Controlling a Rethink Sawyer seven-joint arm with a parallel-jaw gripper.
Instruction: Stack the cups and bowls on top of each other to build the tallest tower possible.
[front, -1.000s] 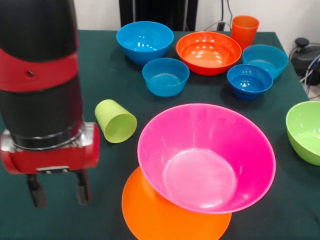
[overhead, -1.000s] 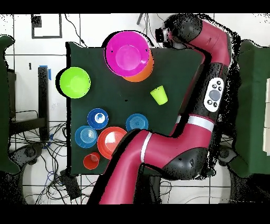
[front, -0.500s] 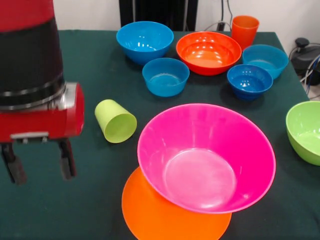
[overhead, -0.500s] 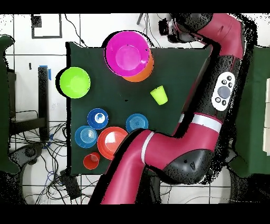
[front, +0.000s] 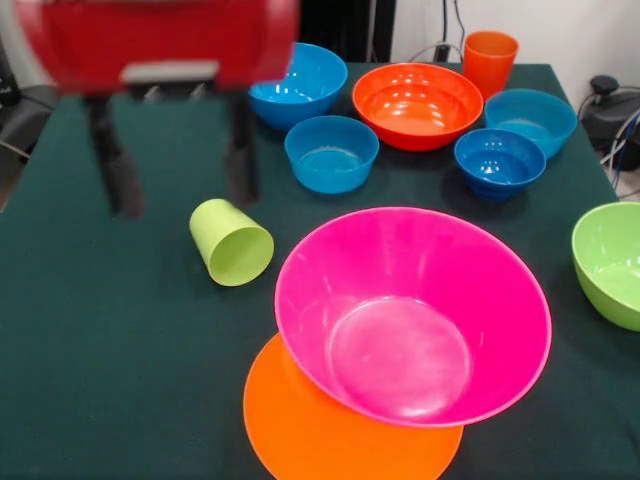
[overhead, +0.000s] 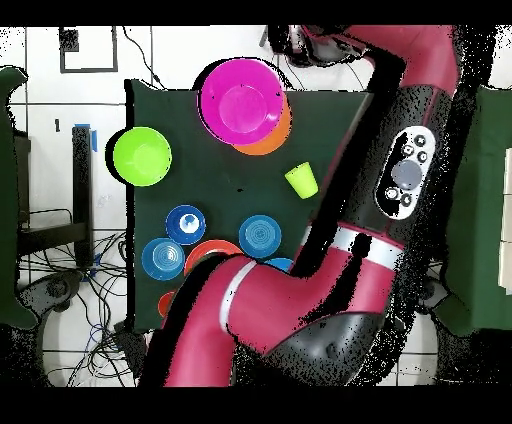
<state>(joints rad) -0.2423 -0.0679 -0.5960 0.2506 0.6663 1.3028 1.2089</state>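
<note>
My gripper (front: 184, 198) hangs open and empty, raised above the table's near edge. The lime-green cup (front: 232, 243) lies on its side with its mouth toward the camera. The large pink bowl (front: 412, 315) sits upright and tilted on the upturned light-orange bowl (front: 330, 435), forming the tower. The ribbed orange cup (front: 489, 58) stands at the back right. The red-orange bowl (front: 417, 103), a medium blue bowl (front: 300, 85), three small blue bowls (front: 331, 152) (front: 499, 160) (front: 531, 118) and the lime-green bowl (front: 610, 262) stand apart on the table.
The dark green table cloth (front: 110, 350) covers the table. In the overhead view my arm (overhead: 400, 190) runs along the table's right side and covers part of the red-orange bowl (overhead: 200, 252). Cables and a black device (front: 610, 100) lie past the table's right edge.
My gripper has risen almost straight up, still at the table's near edge. It stays open. The bowls and cups have not moved.
</note>
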